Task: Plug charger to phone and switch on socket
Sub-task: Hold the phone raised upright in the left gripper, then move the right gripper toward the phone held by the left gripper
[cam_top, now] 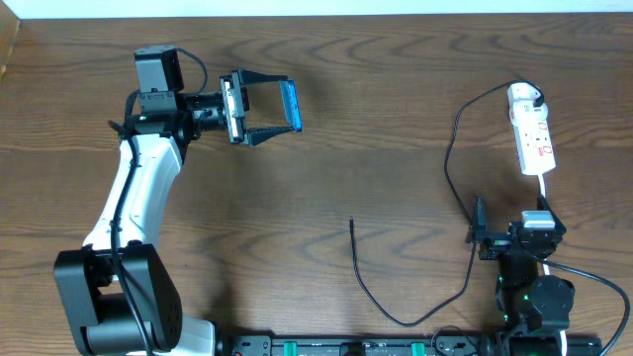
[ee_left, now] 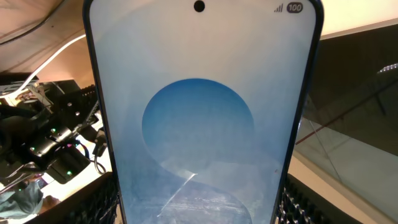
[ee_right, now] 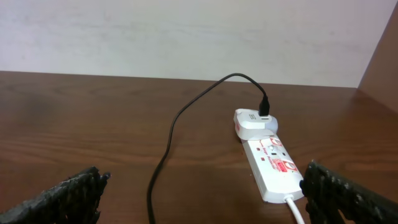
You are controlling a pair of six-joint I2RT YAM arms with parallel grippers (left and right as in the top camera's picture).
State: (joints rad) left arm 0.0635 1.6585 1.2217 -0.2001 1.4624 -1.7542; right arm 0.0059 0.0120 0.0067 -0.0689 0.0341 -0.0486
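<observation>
Surface: a dark brown wood-grain tabletop (cam_top: 326,158), with a pale wall (ee_right: 186,31) behind its far edge.

Left tool (cam_top: 287,109): closed on the phone (cam_top: 296,111) toward the far-left part of the tabletop. From overhead the phone shows edge-on. In the left wrist view its lit screen fills the frame, with a ribbed pad at each lower side. The phone is lifted clear of the tabletop.

Right tool (ee_right: 202,186): fingers spread wide with nothing between them, near the near-right corner and facing the socket (cam_top: 537,143).

The socket lies along the right edge toward the far-right corner. A white adapter (ee_right: 255,121) is seated at its far end. The black cable (cam_top: 450,158) runs from the adapter, bows left, passes just beside the right tool and loops along the near edge. Its plug tip (cam_top: 352,223) lies loose near the middle of the tabletop, well apart from the phone and from both tools.

Not determinable: the phone's lower end is cut off in the left wrist view. The socket's switch positions are too small to read (only red marks show).
</observation>
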